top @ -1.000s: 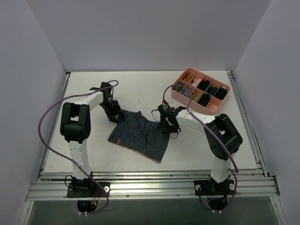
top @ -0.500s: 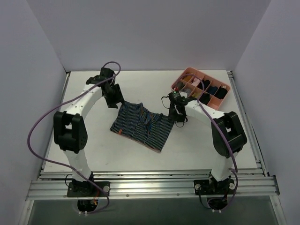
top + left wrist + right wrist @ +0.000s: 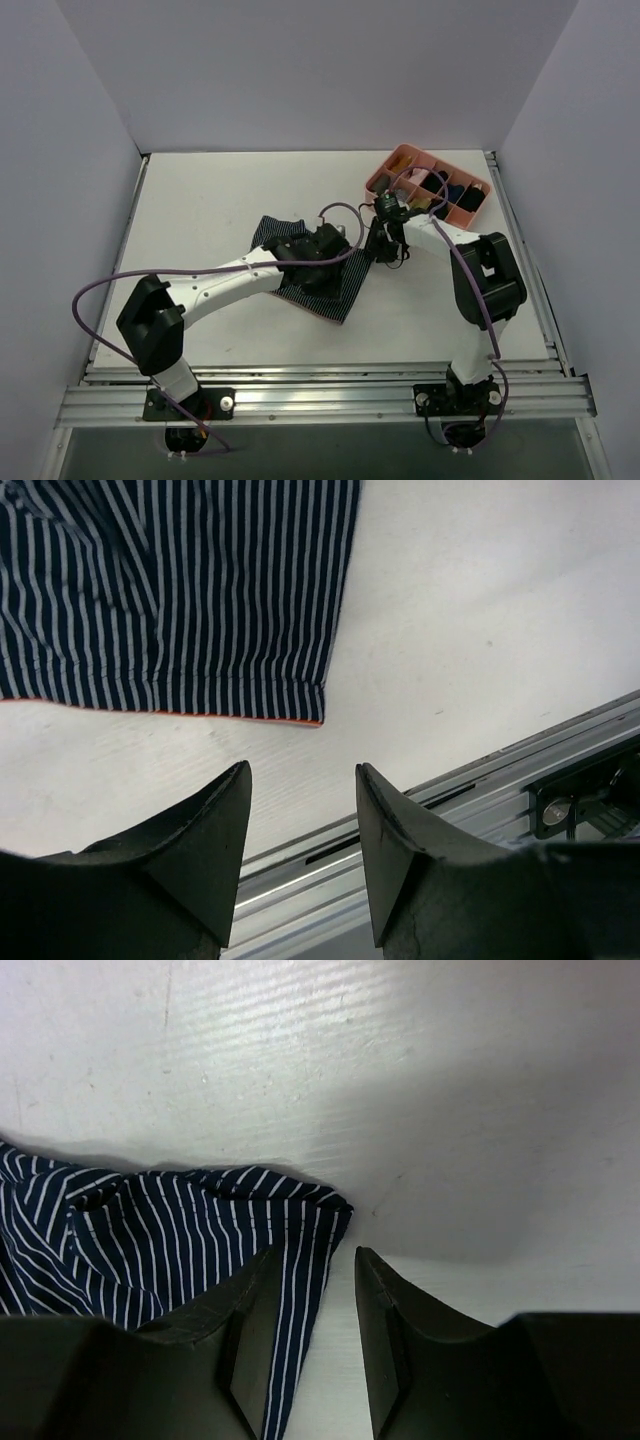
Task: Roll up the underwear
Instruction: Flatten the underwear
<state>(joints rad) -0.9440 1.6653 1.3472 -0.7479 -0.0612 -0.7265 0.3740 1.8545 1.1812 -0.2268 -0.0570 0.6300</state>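
Observation:
The underwear point(image 3: 272, 232) lies spread flat on the white table, dark navy with thin light stripes. Its pinkish-red edge point(image 3: 180, 712) runs along the near hem. My left arm reaches across the cloth from the left, and the left gripper point(image 3: 318, 258) hovers over its middle. In the left wrist view that gripper point(image 3: 300, 780) is open with only table and rail between its fingers. My right gripper point(image 3: 386, 246) sits low at the garment's right corner point(image 3: 200, 1230). It point(image 3: 315, 1255) is open, and the cloth's edge runs between its fingers ungripped.
A pink divided tray point(image 3: 405, 150) holding small dark bundles stands at the far right, just behind the right arm. The metal rail point(image 3: 520, 770) of the table's near edge runs below the cloth. White walls close in left, right and behind.
My left arm has swung from the cloth's far left corner to over its middle. The right gripper has crept farther back and right along the cloth's corner, which has shifted with it.

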